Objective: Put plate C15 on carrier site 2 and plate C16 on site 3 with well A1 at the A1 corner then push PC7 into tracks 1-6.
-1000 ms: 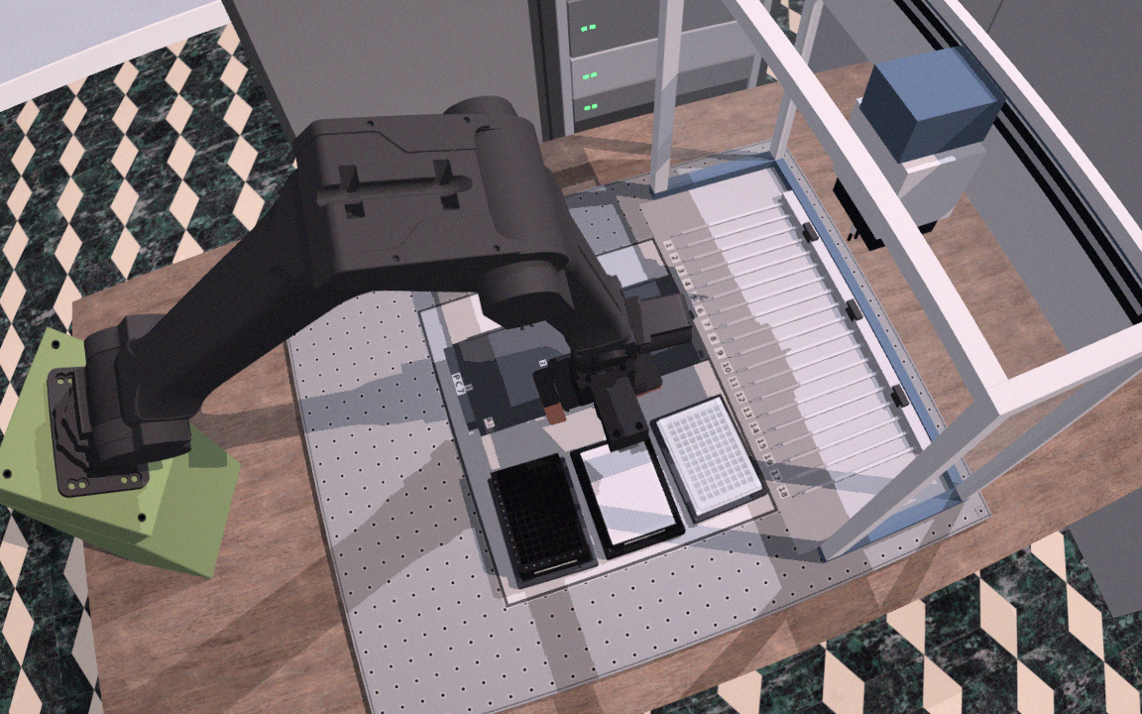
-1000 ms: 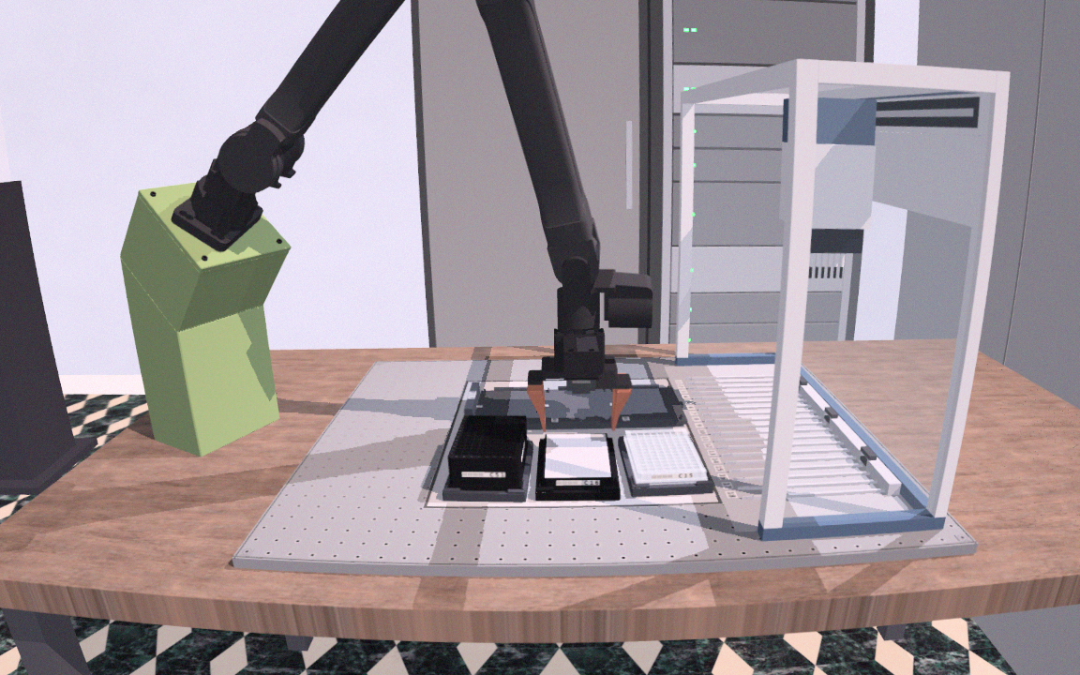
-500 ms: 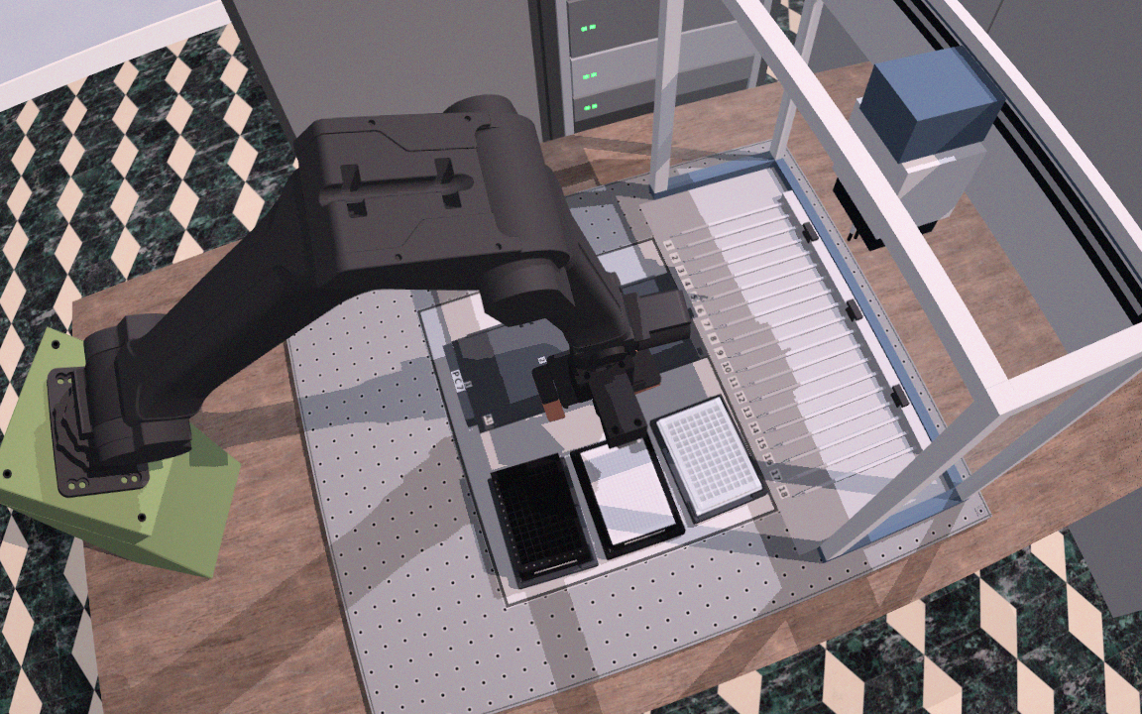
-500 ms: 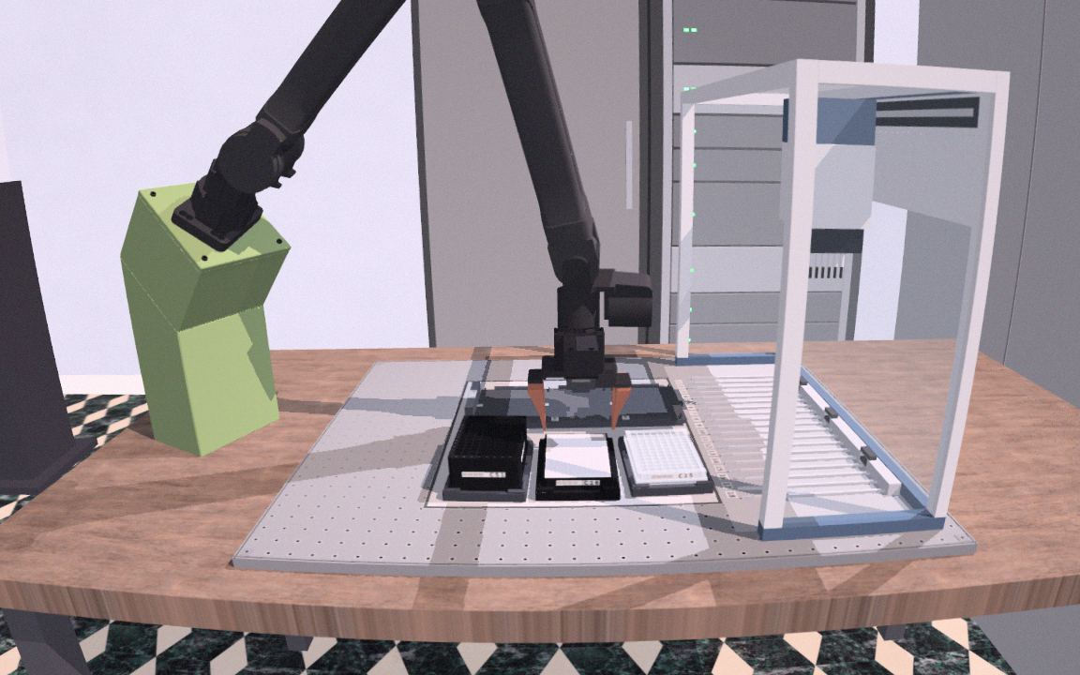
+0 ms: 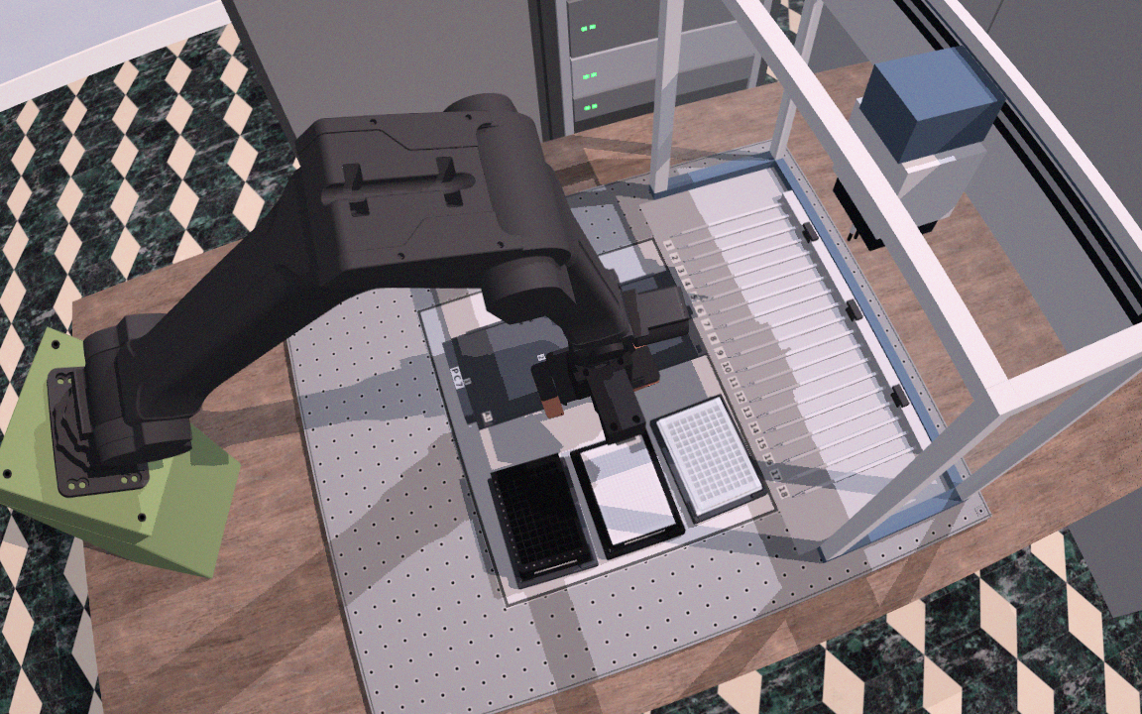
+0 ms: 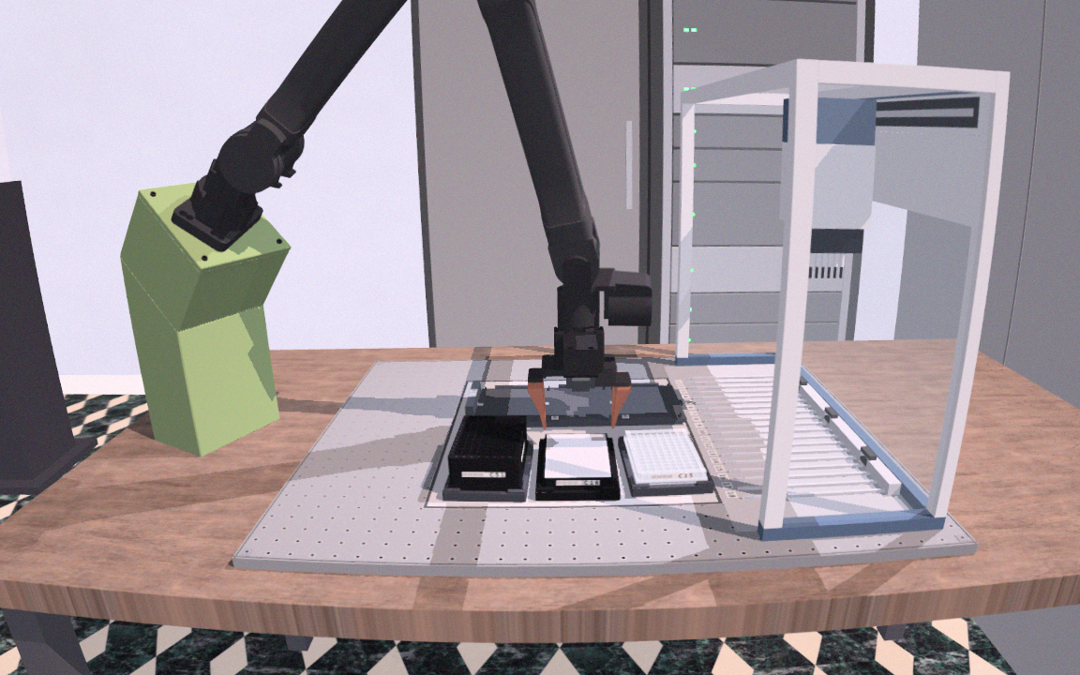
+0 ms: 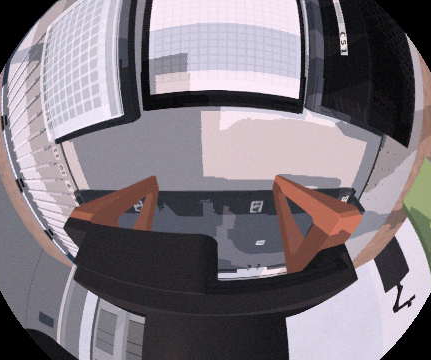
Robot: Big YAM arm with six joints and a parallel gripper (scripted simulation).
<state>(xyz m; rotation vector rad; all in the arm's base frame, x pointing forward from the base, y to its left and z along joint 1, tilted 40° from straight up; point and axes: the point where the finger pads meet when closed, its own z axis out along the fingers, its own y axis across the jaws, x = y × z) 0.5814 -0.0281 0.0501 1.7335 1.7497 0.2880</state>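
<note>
From above, the end effector (image 5: 597,391), fingers spread wide and gripping nothing, is down at carrier PC7's near long edge, pushing it toward the back.

Side-on, plate C16 (image 6: 577,461) sits just ahead in the middle nest.

At the wrist, C16 (image 7: 223,30) lies beyond both fingertips — untouched.

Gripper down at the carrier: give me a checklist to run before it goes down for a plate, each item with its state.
1. Gripper open and holding nothing: ok.
2. Plate C16 seated in the middle nest: ok.
3. Plate C15 seated in its nest nearest the rails: ok.
4. Block C51 untouched on its nest: ok.
5. Fingers straddling a plate: not ok, they are down at carrier PC7's near long edge.
6. Carrier sites 2 and 3 free: cannot tell, the arm hides them.
</note>
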